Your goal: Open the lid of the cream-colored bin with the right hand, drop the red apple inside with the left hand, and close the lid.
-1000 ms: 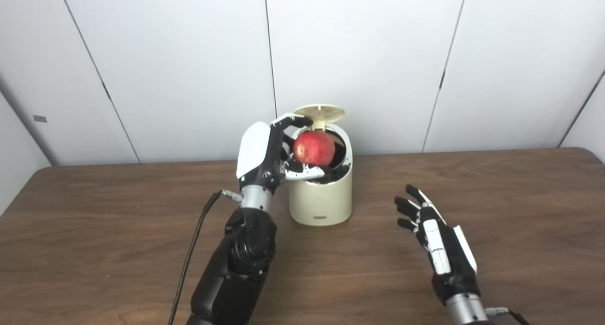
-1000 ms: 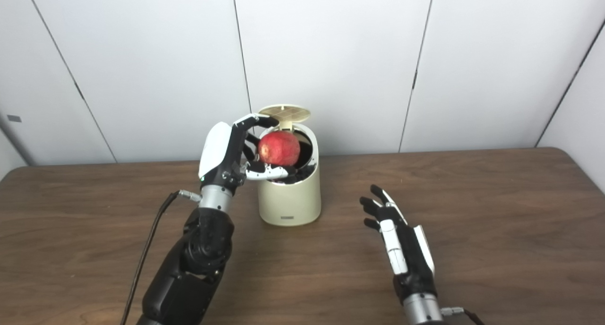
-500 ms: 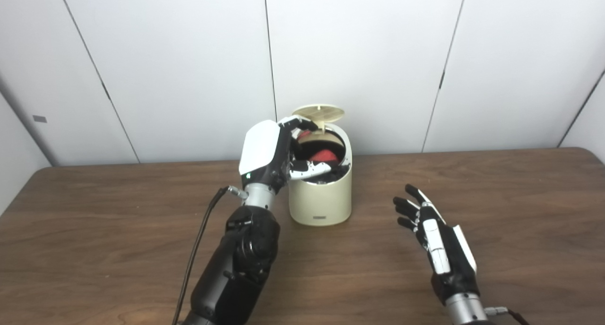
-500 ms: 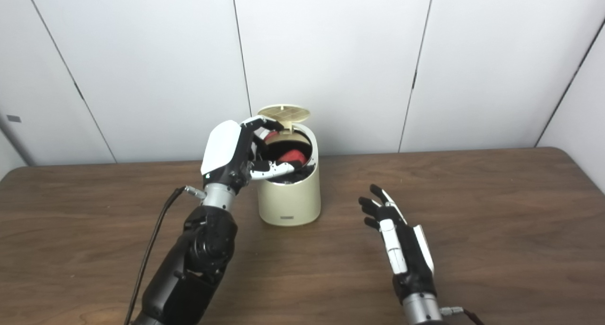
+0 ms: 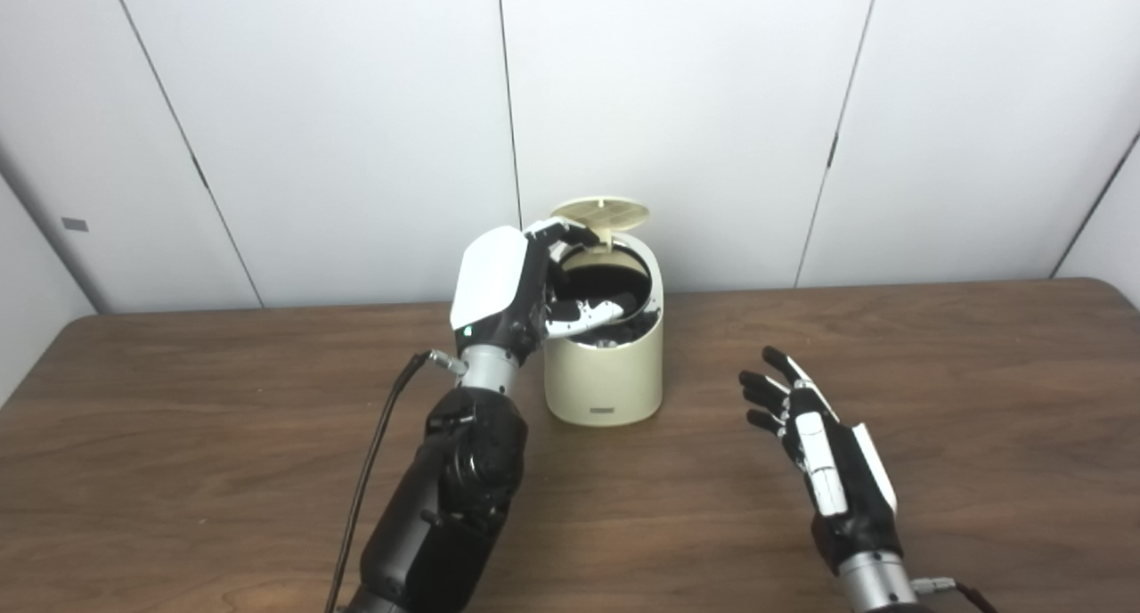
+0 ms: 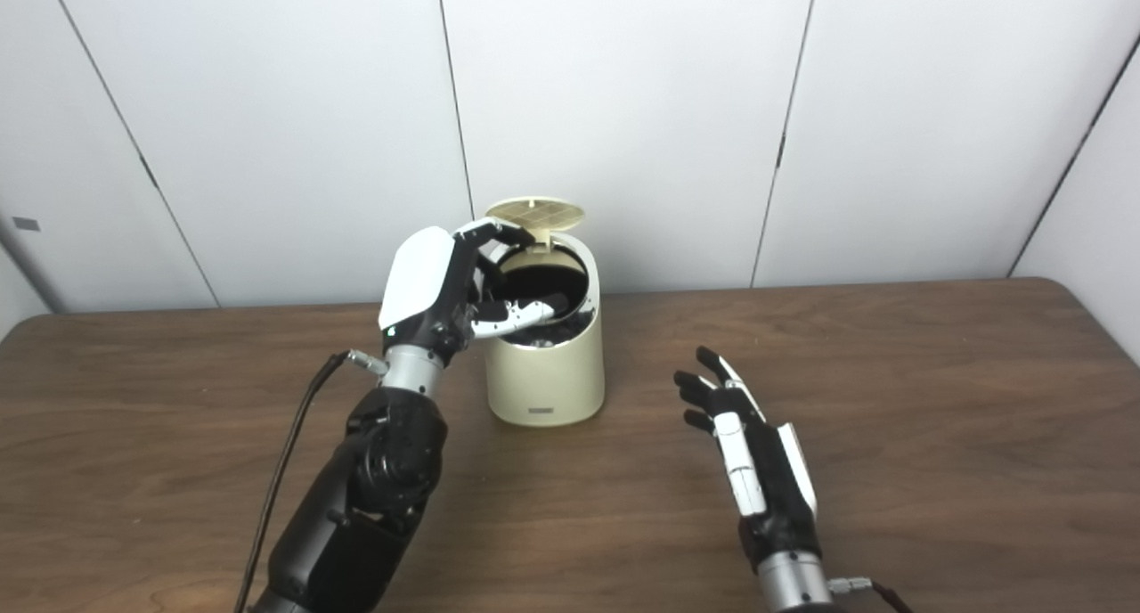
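The bin [image 5: 606, 363] stands near the far edge of the bench [image 5: 178, 470], about midway along it, with its lid [image 5: 599, 212] tipped up on a hinge at the back. The left hand [image 5: 512, 288] hangs over the bin's left rim, fingers [image 5: 583, 310] apart and curled into the dark opening, clamped on nothing. No apple shows in either view; judging by the empty hand over the mouth, it probably lies down inside, out of sight. The right hand [image 5: 824, 448] rests well apart toward the near right, fingers spread and empty. What is left to handle is the lid: it looks like thin, stiff, light plastic, smooth and a little slippery, so it should swing on a light touch. I would take it at its front edge, farthest from the hinge, and press it down gently. The bin itself looks light enough to slide or tip if pushed sideways. The left hand must clear the rim first.
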Action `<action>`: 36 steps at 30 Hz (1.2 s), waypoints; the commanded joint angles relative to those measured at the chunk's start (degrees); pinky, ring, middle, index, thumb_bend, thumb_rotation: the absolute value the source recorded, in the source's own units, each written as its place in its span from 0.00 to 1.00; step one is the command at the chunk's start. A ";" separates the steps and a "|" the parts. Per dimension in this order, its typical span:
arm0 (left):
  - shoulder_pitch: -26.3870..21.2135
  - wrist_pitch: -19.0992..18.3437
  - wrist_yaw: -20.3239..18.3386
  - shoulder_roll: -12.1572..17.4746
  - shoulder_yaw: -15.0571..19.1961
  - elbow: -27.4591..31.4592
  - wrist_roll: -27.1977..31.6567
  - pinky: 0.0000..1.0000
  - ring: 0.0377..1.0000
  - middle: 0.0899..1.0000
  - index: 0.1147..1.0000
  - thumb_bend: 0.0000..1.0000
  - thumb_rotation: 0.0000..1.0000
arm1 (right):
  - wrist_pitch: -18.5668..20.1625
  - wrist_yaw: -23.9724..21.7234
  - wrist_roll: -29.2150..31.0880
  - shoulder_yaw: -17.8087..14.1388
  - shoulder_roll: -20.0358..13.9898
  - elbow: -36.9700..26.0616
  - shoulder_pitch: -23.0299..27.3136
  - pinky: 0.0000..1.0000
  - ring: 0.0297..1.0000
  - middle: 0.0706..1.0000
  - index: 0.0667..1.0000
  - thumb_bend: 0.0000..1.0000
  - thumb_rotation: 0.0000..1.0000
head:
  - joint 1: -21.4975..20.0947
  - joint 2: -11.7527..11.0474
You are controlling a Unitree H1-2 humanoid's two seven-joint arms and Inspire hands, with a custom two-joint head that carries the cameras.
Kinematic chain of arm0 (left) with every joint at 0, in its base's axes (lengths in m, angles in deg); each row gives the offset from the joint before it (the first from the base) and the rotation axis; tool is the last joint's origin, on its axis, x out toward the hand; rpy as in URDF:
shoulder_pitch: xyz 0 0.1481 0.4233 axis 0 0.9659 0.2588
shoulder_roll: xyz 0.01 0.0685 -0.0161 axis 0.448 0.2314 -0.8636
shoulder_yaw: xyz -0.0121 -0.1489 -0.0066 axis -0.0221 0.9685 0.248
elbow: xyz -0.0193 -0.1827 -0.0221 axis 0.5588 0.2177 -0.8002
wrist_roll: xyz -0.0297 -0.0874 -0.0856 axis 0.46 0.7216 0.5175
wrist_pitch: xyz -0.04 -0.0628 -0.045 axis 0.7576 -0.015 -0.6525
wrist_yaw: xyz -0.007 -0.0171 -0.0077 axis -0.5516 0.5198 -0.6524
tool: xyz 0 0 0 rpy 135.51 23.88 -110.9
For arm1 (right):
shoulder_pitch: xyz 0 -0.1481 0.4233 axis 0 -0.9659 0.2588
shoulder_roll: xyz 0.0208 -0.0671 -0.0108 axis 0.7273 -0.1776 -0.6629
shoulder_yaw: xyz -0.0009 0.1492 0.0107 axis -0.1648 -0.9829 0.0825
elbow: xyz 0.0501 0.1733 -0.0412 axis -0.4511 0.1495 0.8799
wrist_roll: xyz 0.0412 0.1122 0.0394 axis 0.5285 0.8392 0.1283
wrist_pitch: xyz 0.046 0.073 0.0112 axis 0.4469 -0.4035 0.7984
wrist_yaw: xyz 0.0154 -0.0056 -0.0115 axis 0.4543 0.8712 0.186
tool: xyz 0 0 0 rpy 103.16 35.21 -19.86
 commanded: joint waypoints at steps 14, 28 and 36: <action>1.05 11.12 3.92 -2.73 5.78 0.88 11.29 0.38 0.42 0.50 0.42 0.47 0.00 | -2.45 0.06 0.95 -0.46 -0.22 -0.08 1.95 0.83 0.84 0.80 0.88 0.57 1.00 | 0.38 -0.10; 3.29 23.83 5.32 -2.98 10.64 -2.35 20.19 0.35 0.44 0.48 0.41 0.47 0.00 | -1.37 -0.42 0.97 -0.76 -1.59 -0.91 1.41 0.82 0.84 0.78 0.88 0.60 1.00 | 1.17 -0.14; 5.70 17.07 3.27 -7.52 18.06 2.37 34.69 0.55 0.49 0.45 0.40 0.50 0.00 | -1.31 -0.78 0.99 -0.56 -2.02 -1.07 1.23 0.81 0.84 0.78 0.88 0.59 1.00 | 1.60 0.11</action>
